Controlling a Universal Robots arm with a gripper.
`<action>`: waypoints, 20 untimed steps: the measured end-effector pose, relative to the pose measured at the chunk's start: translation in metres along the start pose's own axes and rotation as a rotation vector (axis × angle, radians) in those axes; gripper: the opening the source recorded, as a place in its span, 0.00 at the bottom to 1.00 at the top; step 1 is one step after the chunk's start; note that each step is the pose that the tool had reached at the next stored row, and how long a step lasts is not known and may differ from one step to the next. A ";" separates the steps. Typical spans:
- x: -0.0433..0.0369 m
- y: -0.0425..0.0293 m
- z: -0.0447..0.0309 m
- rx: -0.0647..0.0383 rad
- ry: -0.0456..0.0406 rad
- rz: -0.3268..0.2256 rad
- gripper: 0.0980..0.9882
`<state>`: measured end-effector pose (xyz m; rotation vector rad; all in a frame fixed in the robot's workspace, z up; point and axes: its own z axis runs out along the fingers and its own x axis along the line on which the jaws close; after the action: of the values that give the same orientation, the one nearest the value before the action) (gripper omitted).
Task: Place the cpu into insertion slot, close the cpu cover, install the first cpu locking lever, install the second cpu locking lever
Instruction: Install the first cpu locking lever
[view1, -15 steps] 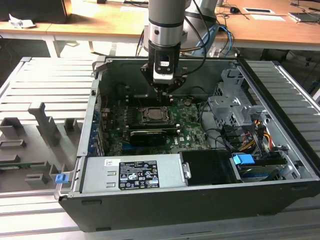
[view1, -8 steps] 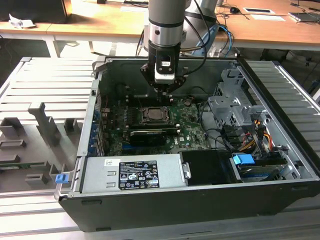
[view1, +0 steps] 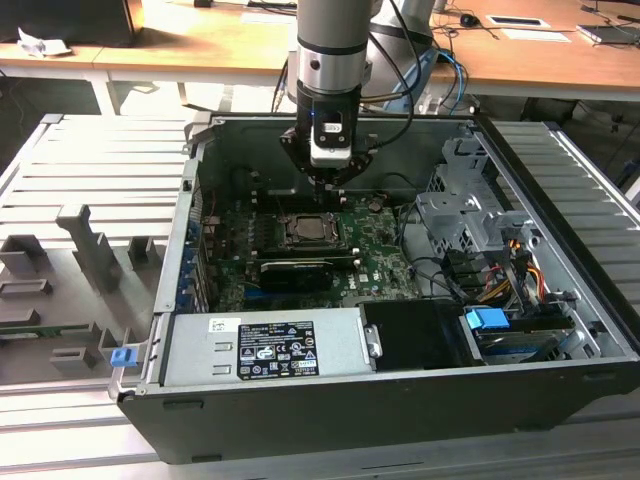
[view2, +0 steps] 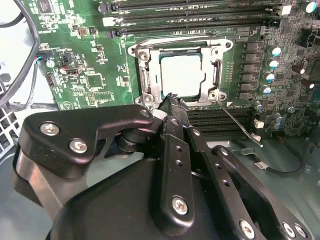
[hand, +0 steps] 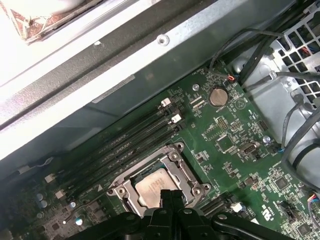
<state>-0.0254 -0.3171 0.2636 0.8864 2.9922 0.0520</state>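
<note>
So the cpu (view2: 181, 75) was sitting flat in the insertion slot (view2: 207, 75) with the cpu cover (view2: 146, 75) folded down around it. One thin locking lever (view2: 239, 125) stuck out at an angle from a corner of that frame. In the exterior view the gripper (view1: 328, 182) hung right over the slot's 12 o'clock edge, fingers clenched together, and the long black expansion card (view1: 295, 270) lay at the slot's 6 o'clock.

No print reads clearly; the black label (view1: 275, 350) on the near power supply (view1: 195, 345) is too fine.
</note>
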 end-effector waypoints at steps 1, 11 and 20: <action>0.0000 0.0000 0.0000 0.000 0.0004 -0.011 0.01; 0.0000 -0.0001 0.0000 -0.001 0.0045 -0.119 0.01; 0.0000 -0.0001 0.0002 -0.004 0.0149 -0.393 0.01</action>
<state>-0.0254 -0.3172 0.2634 0.2853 3.1145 0.0573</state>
